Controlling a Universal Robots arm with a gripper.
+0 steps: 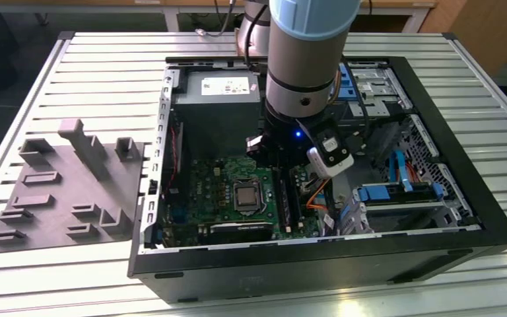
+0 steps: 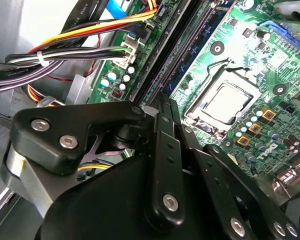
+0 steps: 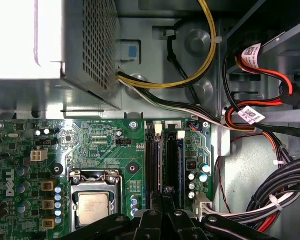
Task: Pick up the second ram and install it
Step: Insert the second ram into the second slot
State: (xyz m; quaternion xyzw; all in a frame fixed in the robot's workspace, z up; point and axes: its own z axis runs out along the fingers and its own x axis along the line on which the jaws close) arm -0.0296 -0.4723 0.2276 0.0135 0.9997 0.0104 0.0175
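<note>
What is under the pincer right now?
Under the pincer lie the motherboard's long black memory slots, beside the processor socket. The pincer's black linkage covers the slots' near ends, so whether the second ram is seated there is hidden.

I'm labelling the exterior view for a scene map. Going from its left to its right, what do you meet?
Grey fixture plate → motherboard with its CPU socket → robot arm → blue drive bay clips → black case wall.

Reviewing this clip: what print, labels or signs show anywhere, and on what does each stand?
Power supply sticker, exterior view: too small to read.
Cable tags, first wrist view: barcode-style print, too small to read.
Motherboard, first wrist view: white lettering and a maker's logo; the fine print is blurred.
Nothing can be quoted reliably.
</note>
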